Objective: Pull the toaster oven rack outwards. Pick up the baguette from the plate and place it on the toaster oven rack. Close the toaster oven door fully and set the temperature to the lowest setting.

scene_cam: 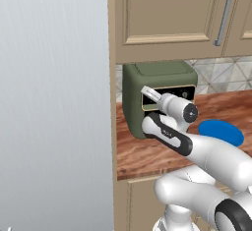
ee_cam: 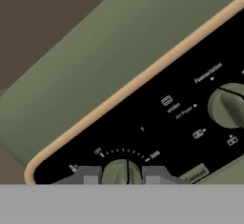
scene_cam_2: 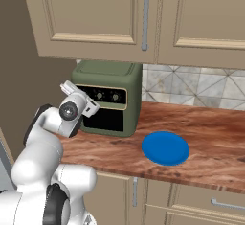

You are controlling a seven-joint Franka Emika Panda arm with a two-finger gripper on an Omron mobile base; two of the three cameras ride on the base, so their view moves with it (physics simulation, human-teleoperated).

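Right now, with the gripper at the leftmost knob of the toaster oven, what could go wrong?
1. The fingertips straddle the knob only at their ends, so they might slip while turning.
2. The scale runs from OFF to 300; a turn the wrong way would likely raise the temperature.
3. The plate is bare and the toaster oven door looks shut, so the baguette's place on the rack cannot be checked.

arm hides toaster oven door (scene_cam: 147, 127)

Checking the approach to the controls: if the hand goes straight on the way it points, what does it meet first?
Probably the small knob between the hand's fingertips, on the toaster oven's black control strip; contact is unclear.
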